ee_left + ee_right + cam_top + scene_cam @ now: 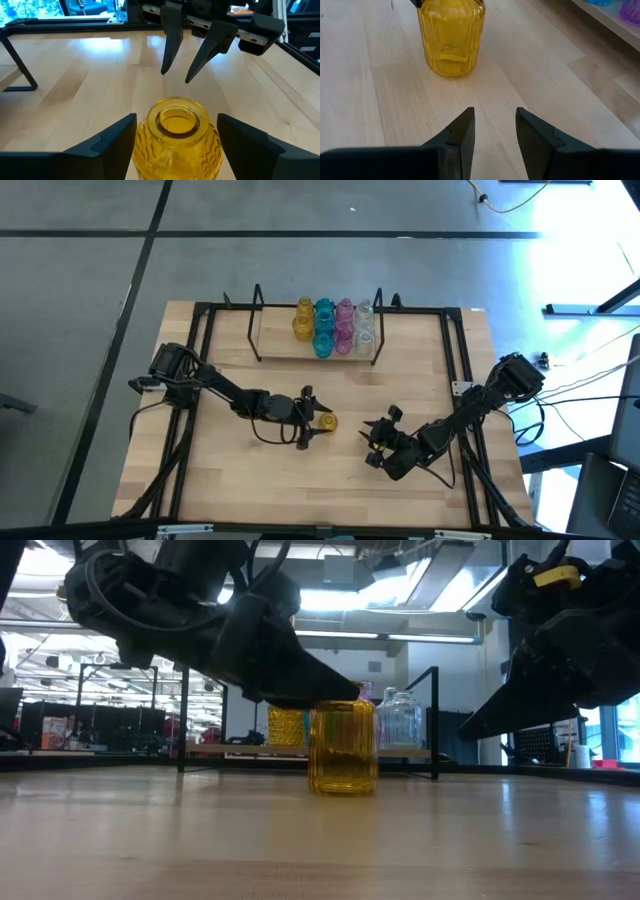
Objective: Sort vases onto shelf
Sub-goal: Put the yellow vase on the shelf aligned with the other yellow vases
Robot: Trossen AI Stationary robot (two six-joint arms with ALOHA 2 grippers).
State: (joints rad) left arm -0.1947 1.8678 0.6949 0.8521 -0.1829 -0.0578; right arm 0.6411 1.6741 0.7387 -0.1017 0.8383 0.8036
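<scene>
One yellow vase stands on the bench, the left pincer spread around it for lifting; the right pincer waits nearby, apart.

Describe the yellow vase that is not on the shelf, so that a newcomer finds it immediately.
Start at the shelf at the far edge of the table, then come toward the table's middle. There a yellow vase stands alone between the open fingers of the left pincer. All other vases stand on the shelf.
</scene>
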